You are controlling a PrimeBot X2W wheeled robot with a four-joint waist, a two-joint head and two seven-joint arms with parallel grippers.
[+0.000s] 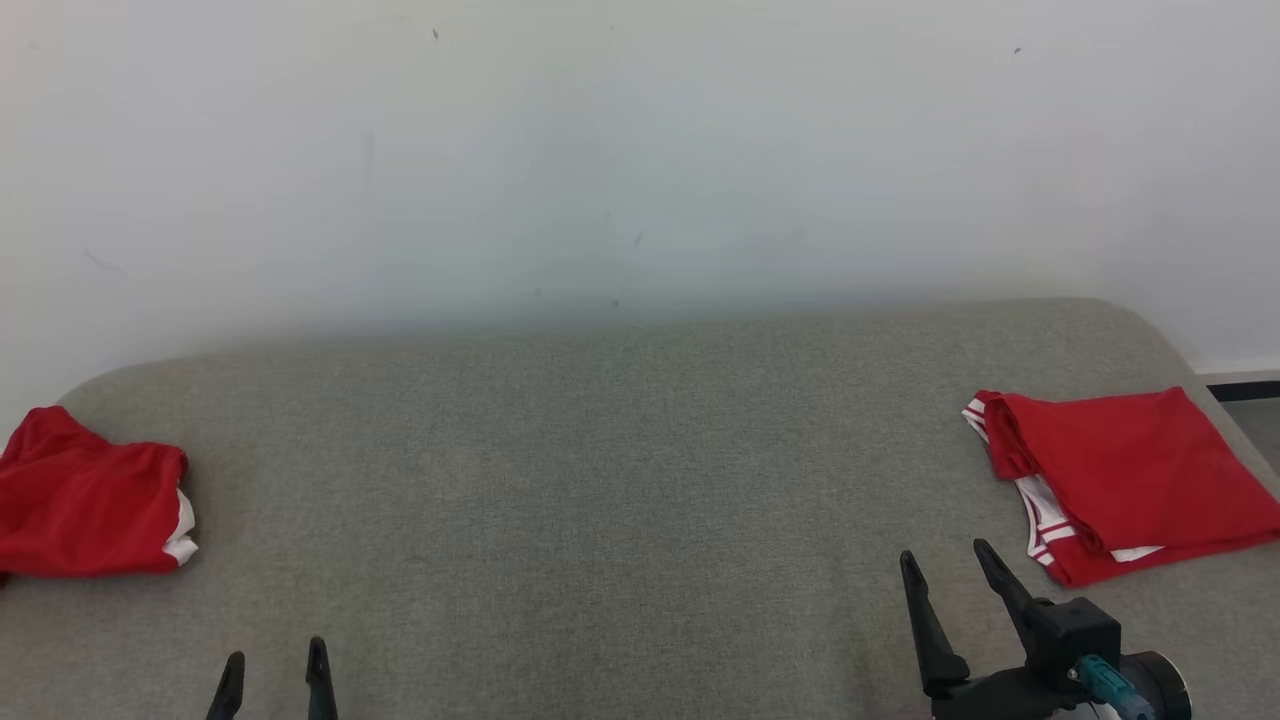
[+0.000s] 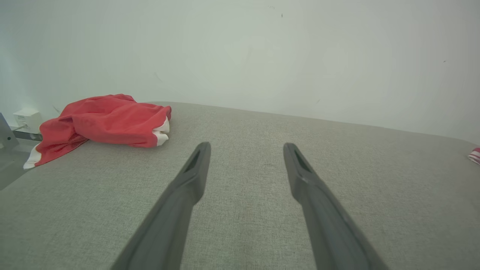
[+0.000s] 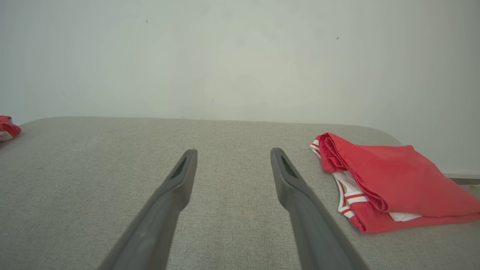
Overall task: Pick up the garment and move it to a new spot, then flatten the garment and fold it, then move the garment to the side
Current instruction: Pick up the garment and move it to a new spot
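A crumpled red garment with white trim [image 1: 85, 497] lies at the far left edge of the grey padded surface [image 1: 600, 470]; the left wrist view has it [image 2: 108, 122] up and left of my fingers. A folded red garment with white striped trim [image 1: 1120, 480] rests at the far right, and in the right wrist view it [image 3: 390, 183] sits just right of my right fingers. My left gripper [image 1: 275, 665] is open low at the front left, empty. My right gripper [image 1: 950, 560] is open at the front right, empty, a short way left of the folded garment.
A pale wall [image 1: 640, 150] rises right behind the padded surface. A dark skirting strip and floor [image 1: 1245, 395] show past the right corner. A white box [image 2: 26, 118] sits off the left edge in the left wrist view.
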